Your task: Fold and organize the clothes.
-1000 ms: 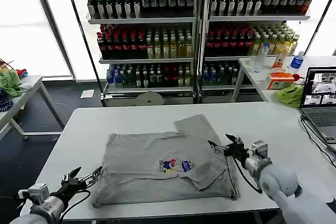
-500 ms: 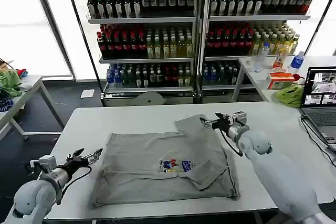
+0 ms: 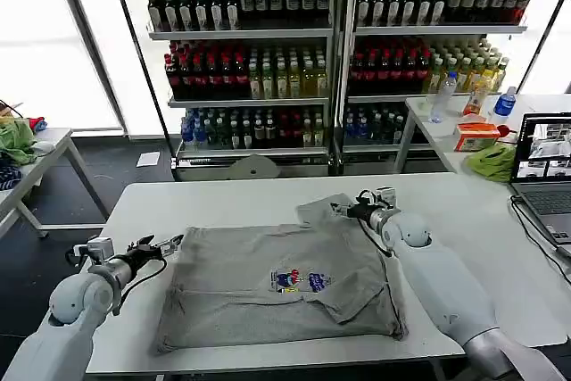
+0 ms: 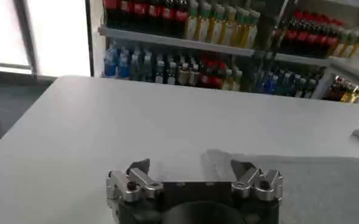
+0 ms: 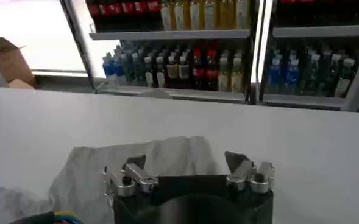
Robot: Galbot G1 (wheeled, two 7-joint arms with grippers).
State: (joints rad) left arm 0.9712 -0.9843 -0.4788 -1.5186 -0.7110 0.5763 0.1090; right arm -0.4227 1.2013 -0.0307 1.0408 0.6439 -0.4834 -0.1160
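The white worktop (image 3: 232,198) carries a light grey T-shirt (image 3: 277,287) lying flat at its centre. The left gripper (image 3: 165,244), fingers apart, sits at the shirt's left edge. The right gripper (image 3: 343,210), fingers apart, is over the far sleeve. Bottle-stocked shelves (image 3: 335,51) stand behind; a laptop (image 3: 544,171) rests at right.
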